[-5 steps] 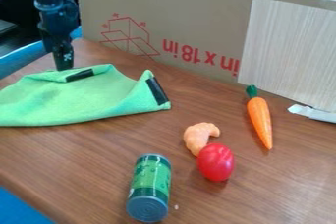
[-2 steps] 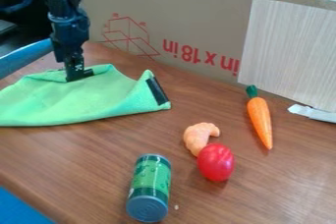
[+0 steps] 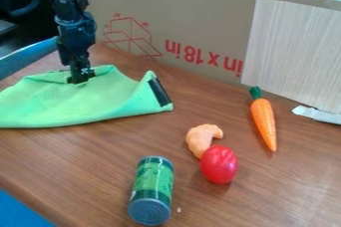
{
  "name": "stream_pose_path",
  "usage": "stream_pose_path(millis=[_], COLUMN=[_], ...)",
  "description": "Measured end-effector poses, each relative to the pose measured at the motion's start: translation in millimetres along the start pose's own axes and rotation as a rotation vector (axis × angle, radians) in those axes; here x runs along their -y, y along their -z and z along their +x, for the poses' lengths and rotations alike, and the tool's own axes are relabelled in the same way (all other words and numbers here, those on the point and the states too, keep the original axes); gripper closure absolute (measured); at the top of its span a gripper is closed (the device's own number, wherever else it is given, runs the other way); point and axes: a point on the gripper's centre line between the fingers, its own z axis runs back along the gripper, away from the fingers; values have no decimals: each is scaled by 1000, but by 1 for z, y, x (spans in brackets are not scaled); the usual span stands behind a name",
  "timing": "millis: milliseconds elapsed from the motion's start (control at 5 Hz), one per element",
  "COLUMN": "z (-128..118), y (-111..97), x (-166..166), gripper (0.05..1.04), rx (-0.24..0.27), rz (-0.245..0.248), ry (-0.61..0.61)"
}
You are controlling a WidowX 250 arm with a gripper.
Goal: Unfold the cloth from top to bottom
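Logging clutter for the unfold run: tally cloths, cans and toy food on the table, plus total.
Cloth: 1 (green fabric cloth with black patches)
Can: 1 (green-labelled cylindrical can)
Toy food: 3 (long orange carrot, glossy red oval tomato, pale orange curved shrimp-like piece)
Total: 5

1. Coloured black, with faint bluish-grey glints on the casing (image 3: 75, 28).
2. Built blocky and jointed, narrowing toward the claw (image 3: 81, 79).
3. Speckled with small white markings (image 3: 85, 71) low down.
4. Trailed by a dark, curved cable (image 3: 30, 8).
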Motion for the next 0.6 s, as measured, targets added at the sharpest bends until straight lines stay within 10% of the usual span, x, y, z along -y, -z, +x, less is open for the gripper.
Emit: stream_pose_path(millis=[600], z=[2], y=[3], x=[-1], gripper=[930], rx=[6], rz=[5], ry=[-22])
